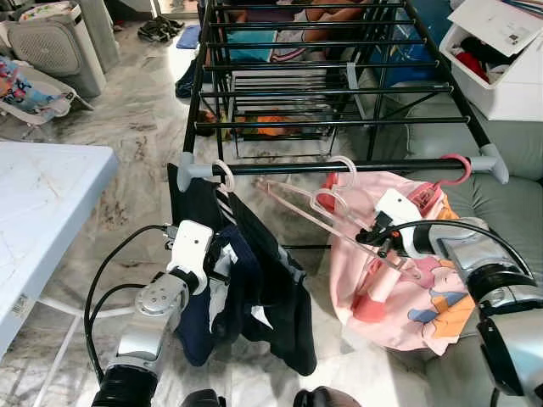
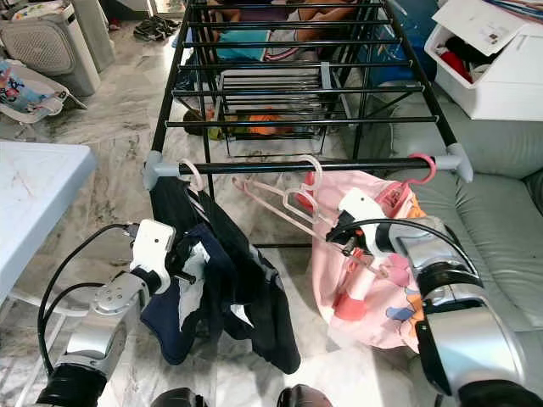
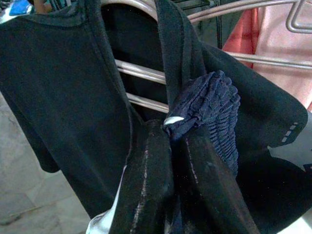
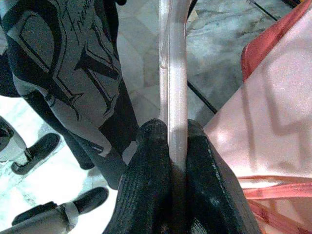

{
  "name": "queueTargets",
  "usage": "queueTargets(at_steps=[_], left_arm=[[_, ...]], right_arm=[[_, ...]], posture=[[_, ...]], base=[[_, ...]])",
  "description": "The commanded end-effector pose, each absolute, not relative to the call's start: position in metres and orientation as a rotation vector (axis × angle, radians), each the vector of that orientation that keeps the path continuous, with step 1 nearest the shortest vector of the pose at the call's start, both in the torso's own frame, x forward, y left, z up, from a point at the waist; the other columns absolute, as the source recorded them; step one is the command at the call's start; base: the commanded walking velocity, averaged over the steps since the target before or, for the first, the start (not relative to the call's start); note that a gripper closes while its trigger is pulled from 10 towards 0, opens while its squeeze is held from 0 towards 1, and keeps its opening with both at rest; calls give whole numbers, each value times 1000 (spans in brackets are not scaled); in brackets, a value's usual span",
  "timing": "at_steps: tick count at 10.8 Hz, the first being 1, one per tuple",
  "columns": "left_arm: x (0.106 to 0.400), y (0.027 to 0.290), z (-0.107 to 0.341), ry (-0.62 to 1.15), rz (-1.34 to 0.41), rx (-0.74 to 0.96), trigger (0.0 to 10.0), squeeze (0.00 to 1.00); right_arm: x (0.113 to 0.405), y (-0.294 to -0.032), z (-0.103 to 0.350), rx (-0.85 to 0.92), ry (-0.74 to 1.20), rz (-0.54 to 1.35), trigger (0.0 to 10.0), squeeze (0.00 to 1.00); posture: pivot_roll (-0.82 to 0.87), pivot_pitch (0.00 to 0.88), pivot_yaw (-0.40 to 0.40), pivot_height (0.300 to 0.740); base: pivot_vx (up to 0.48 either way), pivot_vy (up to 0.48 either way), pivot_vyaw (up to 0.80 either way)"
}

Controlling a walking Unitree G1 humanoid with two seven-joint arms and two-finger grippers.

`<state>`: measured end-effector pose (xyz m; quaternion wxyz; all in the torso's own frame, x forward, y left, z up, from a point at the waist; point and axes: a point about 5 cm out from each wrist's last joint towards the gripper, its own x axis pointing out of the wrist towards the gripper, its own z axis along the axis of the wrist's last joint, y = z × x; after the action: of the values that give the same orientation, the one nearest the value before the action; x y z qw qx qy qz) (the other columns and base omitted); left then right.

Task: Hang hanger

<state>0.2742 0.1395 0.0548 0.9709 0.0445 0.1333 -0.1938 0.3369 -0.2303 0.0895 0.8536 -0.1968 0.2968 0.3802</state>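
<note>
On my left, the left pincer is pressed together on a bunched fold of the dark navy garment; my left wrist view shows its fingers pinching ribbed navy cloth. Behind it, a black shirt hangs from a pale hanger whose hook is over the black front rail of the drying rack, just beside the rail's grey left end cap.

Moving right, the clear pink plastic hanger is empty and lies tilted, its long axis running from up-left by the dark garment down toward the right pincer, which is clamped on one of its thin bars; the right wrist view shows the bar caught between both fingers. Its hook sits at the rail, though I cannot tell if it is fully seated over it. The right arm is clearly the nearer one, and I judge the hook still needs settling.

Further right, a pink printed cloth hangs on a red hanger
</note>
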Motion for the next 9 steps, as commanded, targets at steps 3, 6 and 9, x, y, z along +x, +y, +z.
queueTargets(at_steps=[3, 6, 9], left_arm=[[277, 138, 59, 251, -401, 106, 10000, 0], [277, 138, 59, 254, -406, 110, 10000, 0], [275, 137, 57, 261, -409, 111, 10000, 0]], right_arm=[[343, -227, 94, -399, 594, 774, 10000, 1000], [346, -225, 102, -436, 596, 804, 10000, 0], [354, -223, 109, -463, 591, 773, 4941, 0]], posture=[[-74, 0, -4, 740], [-73, 0, -4, 740], [-67, 0, -11, 740]], base=[[0, 0, 0], [0, 0, 0], [0, 0, 0]])
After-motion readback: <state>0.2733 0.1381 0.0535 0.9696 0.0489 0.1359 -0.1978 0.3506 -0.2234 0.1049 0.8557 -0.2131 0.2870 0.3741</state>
